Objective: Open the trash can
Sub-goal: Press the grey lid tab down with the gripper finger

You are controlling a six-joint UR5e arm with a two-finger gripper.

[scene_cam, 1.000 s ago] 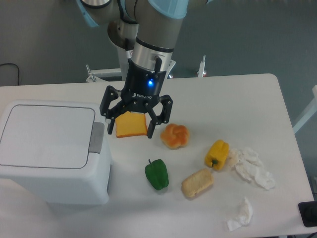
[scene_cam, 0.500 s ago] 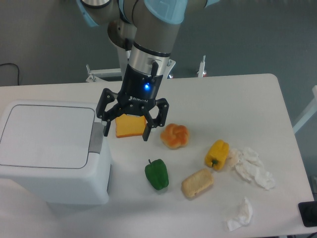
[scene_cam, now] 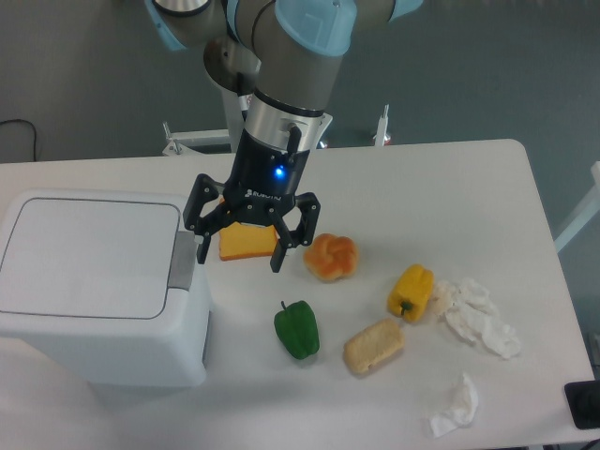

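Observation:
The trash can [scene_cam: 94, 281] is a large white boxy bin at the left of the table, its flat lid down and its grey push tab [scene_cam: 184, 260] on the right side. My gripper [scene_cam: 239, 260] hangs open just right of the tab, jaws spread wide, holding nothing. Its left fingertip [scene_cam: 201, 253] is close beside the tab. An orange cheese slice [scene_cam: 247, 241] lies on the table between and behind the fingers.
A bread bun [scene_cam: 331, 257], a green pepper [scene_cam: 297, 329], a breaded cutlet [scene_cam: 373, 345], a yellow pepper [scene_cam: 412, 291] and crumpled white tissues [scene_cam: 478, 314] lie right of the gripper. Another tissue [scene_cam: 457, 407] lies near the front edge.
The gripper has shifted left toward the bin's grey tab and stayed open. Nothing else moved.

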